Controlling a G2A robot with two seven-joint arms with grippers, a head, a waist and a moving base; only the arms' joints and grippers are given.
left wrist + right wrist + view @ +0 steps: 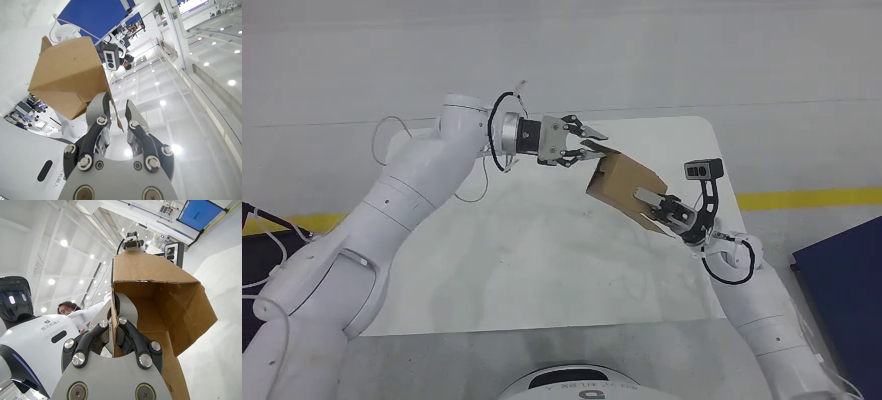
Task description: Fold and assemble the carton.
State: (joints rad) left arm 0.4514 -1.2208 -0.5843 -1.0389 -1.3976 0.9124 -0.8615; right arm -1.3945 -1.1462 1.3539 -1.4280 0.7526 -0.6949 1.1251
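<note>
Top view: brown carton (617, 180) held clear of the white worktop (542, 260), toward 1 o'clock from its middle, tilted, long axis running from 10 to 4 o'clock. At the carton's 10 o'clock end, left pincer (592, 142), reaching in from 9 o'clock. At the 4 o'clock end, right pincer (652, 200), coming up from 5 o'clock. Beyond the worktop at 3 o'clock, a yellow floor line (812, 198); at 4 o'clock, a blue panel (852, 280).

Left wrist view: left pincer (115, 106) set narrowly apart, a thin torn flap edge of the carton (70, 72) standing between the fingers (130, 111) — close against one pad, clear daylight before the other, so not clamped. Carton body just past the fingertips, closed faces and a folded corner turned this way.

Right wrist view: right pincer (113, 302) closed on a side wall of the carton (170, 306) — one finger (124, 306) inside the open box, its partner outside, cardboard pinched between. Open mouth of the carton facing this way, inner walls and far end in sight, one flap hanging loose past the pincer's base. At the carton's far end, small and distant, the other arm's pincer.
</note>
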